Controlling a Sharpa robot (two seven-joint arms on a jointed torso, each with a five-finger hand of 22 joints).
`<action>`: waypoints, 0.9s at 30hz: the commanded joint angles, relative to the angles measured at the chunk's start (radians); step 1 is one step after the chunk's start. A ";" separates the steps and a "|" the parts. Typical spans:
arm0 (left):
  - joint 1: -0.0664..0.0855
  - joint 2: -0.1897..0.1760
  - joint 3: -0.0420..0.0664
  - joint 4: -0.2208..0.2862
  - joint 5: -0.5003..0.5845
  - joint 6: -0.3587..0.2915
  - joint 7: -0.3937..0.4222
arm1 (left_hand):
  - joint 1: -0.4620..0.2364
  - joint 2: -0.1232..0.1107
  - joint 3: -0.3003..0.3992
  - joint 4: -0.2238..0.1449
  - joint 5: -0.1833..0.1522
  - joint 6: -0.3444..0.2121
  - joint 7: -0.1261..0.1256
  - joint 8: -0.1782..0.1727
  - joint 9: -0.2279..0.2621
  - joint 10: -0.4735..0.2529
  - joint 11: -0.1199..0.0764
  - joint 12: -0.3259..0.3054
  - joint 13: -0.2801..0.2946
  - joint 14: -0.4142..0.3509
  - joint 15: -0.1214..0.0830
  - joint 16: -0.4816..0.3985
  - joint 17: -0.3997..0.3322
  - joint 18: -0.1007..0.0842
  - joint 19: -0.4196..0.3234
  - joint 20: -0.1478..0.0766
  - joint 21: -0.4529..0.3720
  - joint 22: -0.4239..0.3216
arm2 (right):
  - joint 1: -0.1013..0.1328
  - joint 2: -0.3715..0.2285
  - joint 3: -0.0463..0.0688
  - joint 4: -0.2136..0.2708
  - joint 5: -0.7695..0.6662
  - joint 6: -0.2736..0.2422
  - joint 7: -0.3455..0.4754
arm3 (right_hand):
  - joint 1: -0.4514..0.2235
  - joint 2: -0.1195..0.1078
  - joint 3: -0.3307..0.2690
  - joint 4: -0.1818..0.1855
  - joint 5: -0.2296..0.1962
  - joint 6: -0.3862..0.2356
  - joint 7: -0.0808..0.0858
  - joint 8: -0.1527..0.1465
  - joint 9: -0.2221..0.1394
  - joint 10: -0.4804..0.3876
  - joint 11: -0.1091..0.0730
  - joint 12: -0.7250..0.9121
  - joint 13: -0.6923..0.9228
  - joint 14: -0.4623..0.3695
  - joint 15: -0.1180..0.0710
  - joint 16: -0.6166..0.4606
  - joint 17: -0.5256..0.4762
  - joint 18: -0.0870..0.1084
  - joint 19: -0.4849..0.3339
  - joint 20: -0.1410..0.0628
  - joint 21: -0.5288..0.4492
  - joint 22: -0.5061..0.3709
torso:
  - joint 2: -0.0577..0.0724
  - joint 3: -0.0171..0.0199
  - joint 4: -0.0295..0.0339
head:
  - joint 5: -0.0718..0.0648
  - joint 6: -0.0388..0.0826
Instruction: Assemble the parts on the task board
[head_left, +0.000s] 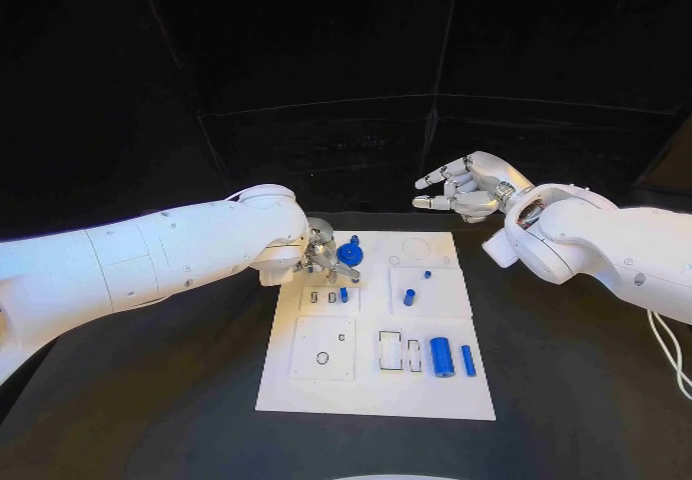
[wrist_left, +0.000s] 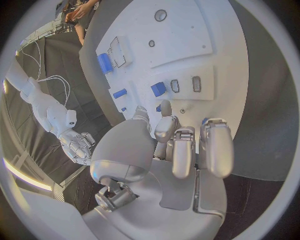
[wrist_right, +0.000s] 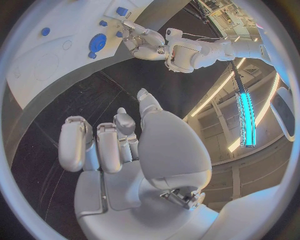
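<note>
Head view: left hand (head_left: 320, 256) low over task board's (head_left: 372, 385) far-left corner, fingers (wrist_left: 215, 150) curled beside round blue part (head_left: 349, 256); grip uncertain. Right hand (head_left: 464, 187) raised off desk (head_left: 577, 400), fingers spread, empty. Probably light, rigid, slick; best pinched at rim.

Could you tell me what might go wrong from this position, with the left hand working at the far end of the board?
1. The left hand sits low over the task board, close beside the blue round part; its fingers could knock that part or the small blue piece nearby.
2. Its grasp is hidden, so a slip might go unnoticed.
3. The right hand hovers beyond the board's far edge, too far to steady anything.
</note>
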 joint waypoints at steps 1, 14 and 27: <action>0.002 0.009 0.000 -0.008 -0.017 0.023 -0.028 | -0.010 -0.003 -0.007 0.002 -0.005 -0.009 -0.002 0.007 0.002 0.003 -0.003 0.004 0.000 0.104 -0.005 0.003 0.263 -0.012 0.016 -0.004 0.004 0.001 | 0.003 0.003 0.001 0.000 -0.016 0.010 -0.007 | 0.007 0.001 -0.007 0.001 0.005 -0.003 -0.003 0.005 -0.001 -0.005 -0.002 -0.005 -0.002 0.052 -0.006 -0.008 0.056 0.017 -0.003 -0.002 -0.006 -0.001 | 0.000 0.0003 0.0012 | 0.001 -0.002; -0.003 0.044 -0.019 -0.040 -0.017 0.058 -0.032 | -0.003 -0.003 -0.009 -0.001 -0.005 -0.012 -0.002 0.010 0.006 0.001 -0.004 0.003 -0.002 0.104 -0.005 0.003 0.263 -0.012 0.015 -0.005 0.004 0.002 | 0.003 0.007 0.001 -0.002 -0.018 0.009 -0.006 | 0.009 0.003 -0.010 0.001 0.013 -0.004 -0.003 0.006 -0.001 -0.012 -0.002 -0.015 -0.014 0.052 -0.007 -0.011 0.052 0.019 -0.005 -0.003 -0.011 -0.009 | -0.002 0.0004 0.0022 | 0.002 -0.010; -0.008 0.057 -0.028 -0.054 -0.017 0.084 -0.038 | 0.003 -0.002 -0.011 -0.002 -0.005 -0.015 -0.002 0.012 0.010 0.001 -0.004 0.004 -0.001 0.104 -0.005 0.003 0.263 -0.012 0.015 -0.005 0.005 0.003 | 0.002 0.014 0.001 -0.008 -0.017 -0.001 -0.004 | 0.010 0.007 -0.013 0.002 0.017 -0.008 -0.003 0.005 -0.001 -0.015 -0.002 -0.018 -0.018 0.051 -0.007 -0.015 0.048 0.020 -0.007 -0.003 -0.015 -0.015 | -0.001 -0.0007 -0.0001 | 0.005 -0.011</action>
